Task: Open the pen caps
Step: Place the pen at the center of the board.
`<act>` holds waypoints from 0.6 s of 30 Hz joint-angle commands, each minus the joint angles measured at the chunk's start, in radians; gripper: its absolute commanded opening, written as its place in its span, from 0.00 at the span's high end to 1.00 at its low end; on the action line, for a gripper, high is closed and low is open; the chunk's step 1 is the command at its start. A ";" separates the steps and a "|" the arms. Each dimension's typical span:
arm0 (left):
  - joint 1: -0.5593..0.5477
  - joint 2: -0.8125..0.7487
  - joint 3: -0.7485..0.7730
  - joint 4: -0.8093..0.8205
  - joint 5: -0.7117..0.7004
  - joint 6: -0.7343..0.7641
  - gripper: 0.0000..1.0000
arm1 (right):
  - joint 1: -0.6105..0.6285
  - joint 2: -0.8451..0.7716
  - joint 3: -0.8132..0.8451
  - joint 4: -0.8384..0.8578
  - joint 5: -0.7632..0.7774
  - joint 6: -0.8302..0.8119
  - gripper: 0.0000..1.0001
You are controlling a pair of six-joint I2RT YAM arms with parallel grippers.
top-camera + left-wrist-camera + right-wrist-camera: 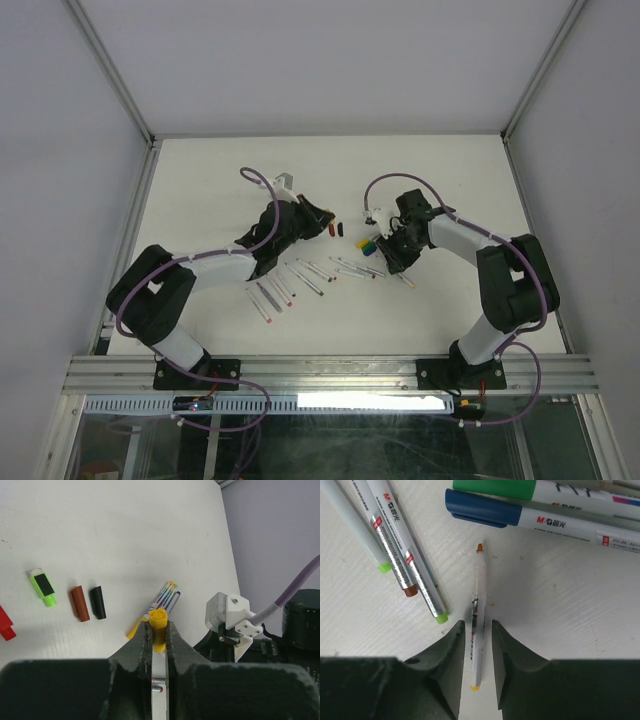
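My left gripper (159, 627) is shut on a yellow pen cap (159, 617), whose open end sticks out past the fingertips; in the top view it hovers mid-table (322, 218). Loose caps lie on the table: green (42, 587), brown (79, 603), black (97, 602), red (6, 627). My right gripper (475, 630) is open, its jaws standing apart on either side of an uncapped white pen (478, 605) with an orange tip and yellow end, lying on the table. In the top view it is right of centre (395, 250).
A green-capped pen (545, 489) and a blue-capped pen (485, 508) lie just beyond the right gripper. Uncapped pens (395, 545) lie to its left. More pens lie in rows near the front (290, 285). The right arm's white mount (230, 617) is close to the left gripper.
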 commanded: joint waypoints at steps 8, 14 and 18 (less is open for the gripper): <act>-0.054 0.124 0.208 -0.175 -0.073 -0.018 0.99 | -0.009 -0.067 0.024 0.011 -0.002 0.019 0.61; -0.075 0.218 0.340 -0.316 -0.117 -0.018 0.98 | -0.060 -0.159 0.009 0.026 -0.067 0.020 0.55; -0.083 0.286 0.425 -0.390 -0.124 -0.019 0.96 | -0.088 -0.207 -0.003 0.041 -0.092 0.022 0.54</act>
